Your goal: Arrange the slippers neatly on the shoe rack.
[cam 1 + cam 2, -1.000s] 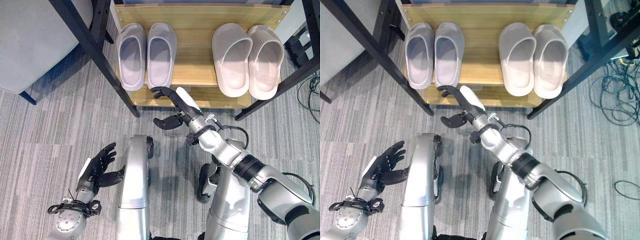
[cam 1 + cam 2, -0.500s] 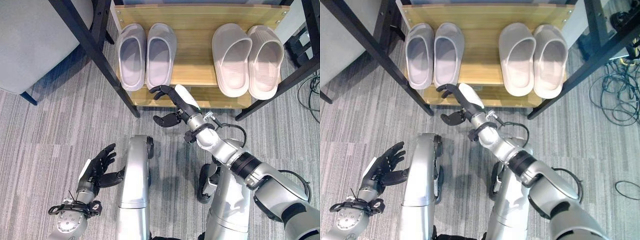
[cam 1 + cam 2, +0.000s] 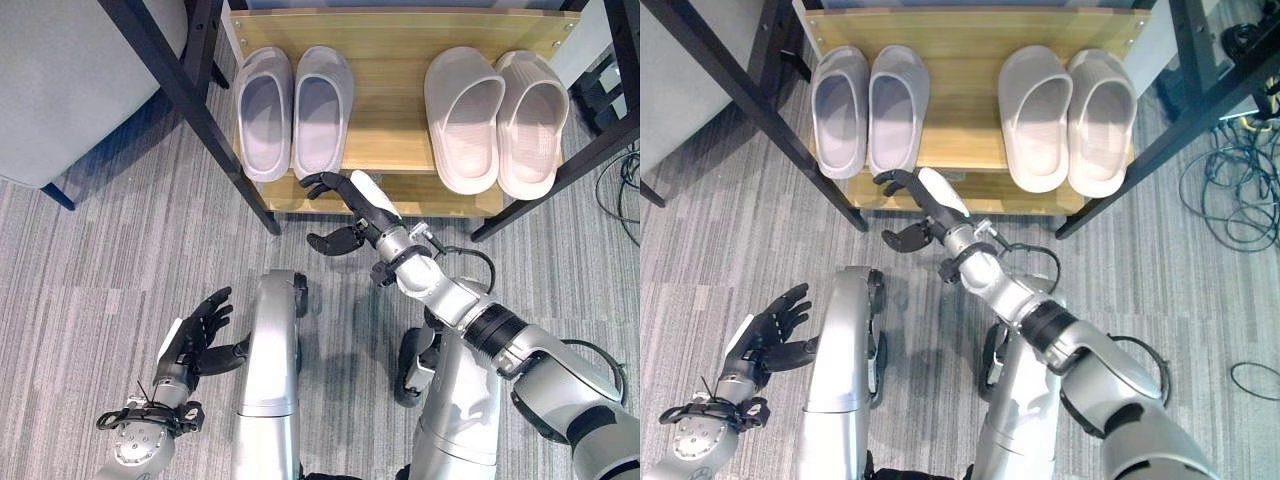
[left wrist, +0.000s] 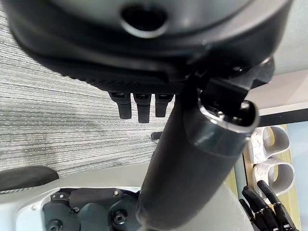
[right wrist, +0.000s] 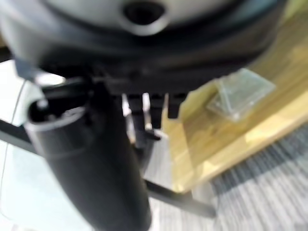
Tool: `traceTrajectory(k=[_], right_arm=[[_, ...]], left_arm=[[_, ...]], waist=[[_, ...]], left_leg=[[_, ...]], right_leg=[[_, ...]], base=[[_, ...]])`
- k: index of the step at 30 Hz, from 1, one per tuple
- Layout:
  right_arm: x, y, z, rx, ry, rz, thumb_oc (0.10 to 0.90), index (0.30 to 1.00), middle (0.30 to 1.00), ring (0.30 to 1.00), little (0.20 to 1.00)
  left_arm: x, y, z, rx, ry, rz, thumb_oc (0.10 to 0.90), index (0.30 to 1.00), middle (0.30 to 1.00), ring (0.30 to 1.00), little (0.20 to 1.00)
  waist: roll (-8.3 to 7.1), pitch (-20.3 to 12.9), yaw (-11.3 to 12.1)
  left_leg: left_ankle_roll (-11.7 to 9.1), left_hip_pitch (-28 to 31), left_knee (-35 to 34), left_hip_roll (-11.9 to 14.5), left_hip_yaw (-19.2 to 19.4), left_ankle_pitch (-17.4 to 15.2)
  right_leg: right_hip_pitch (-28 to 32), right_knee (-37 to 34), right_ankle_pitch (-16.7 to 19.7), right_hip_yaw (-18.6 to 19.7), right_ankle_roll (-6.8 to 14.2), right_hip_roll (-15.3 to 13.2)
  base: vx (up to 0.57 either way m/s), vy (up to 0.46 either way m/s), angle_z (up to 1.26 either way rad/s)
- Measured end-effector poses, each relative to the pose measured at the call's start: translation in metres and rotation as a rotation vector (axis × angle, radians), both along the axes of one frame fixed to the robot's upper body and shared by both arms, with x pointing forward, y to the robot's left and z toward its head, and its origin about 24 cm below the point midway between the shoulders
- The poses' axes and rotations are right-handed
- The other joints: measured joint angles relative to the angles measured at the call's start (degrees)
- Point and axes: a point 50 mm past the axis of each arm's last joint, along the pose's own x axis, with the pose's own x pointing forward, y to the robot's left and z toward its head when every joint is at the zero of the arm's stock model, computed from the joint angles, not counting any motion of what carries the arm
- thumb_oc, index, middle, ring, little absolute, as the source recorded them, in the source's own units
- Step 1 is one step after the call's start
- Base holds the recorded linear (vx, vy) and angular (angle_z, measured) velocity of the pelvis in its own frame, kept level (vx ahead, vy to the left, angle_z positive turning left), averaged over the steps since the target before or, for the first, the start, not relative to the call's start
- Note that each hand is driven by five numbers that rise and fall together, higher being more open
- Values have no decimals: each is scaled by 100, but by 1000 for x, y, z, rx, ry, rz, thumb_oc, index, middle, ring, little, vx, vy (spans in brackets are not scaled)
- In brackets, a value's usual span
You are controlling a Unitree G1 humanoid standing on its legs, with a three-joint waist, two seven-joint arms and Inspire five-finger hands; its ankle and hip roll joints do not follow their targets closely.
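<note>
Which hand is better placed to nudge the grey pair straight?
Right. The right hand is open at the shoe rack edge, just below the grey slippers. The left hand hangs low over the carpet.

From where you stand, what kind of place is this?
Probably an indoor room, such as an office or entryway: grey striped carpet, a wooden shoe rack with black legs holding two pairs of slippers, and a grey upholstered seat beside it.

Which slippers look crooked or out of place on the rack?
None stand out. The grey pair and the beige pair each sit side by side on the wooden shelf, heels at its front edge. The right hand hovers open by the grey pair; the left hand is open over the carpet.
</note>
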Motion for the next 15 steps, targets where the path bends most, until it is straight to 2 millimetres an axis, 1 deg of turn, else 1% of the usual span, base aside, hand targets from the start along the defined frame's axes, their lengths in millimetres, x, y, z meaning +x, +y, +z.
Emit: traceTrajectory(k=[3,8,12,15], right_arm=[[-3,-4,0,-29,21,33,800,900,900,900,900],[-10,-8,5,-25,59,89,800,900,900,900,900],[-20,-4,17,18,65,170,800,900,900,900,900],[-38,1,32,16,37,279,800,900,900,900,900]], left_arm=[[0,0,0,0,0,-2,800,900,900,900,900],[0,0,0,0,0,-3,800,900,900,900,900],[0,1,1,1,-1,-2,800,900,900,900,900],[-2,2,1,0,1,-9,800,900,900,900,900]], waist=[[0,0,1],[-3,-1,-16],[-8,-4,-34],[-11,-4,-47]], left_leg=[[0,-2,0,0,0,0],[0,-7,0,2,-7,0],[0,-10,0,8,-8,0],[0,-26,1,7,-15,0]], right_leg=[[-2,-2,0,-1,0,-1],[-5,-4,0,-7,0,3],[-6,-7,0,-8,0,7],[-11,-15,0,-17,0,7]], base=[[0,0,0],[0,0,0],[0,0,0],[0,0,0]])
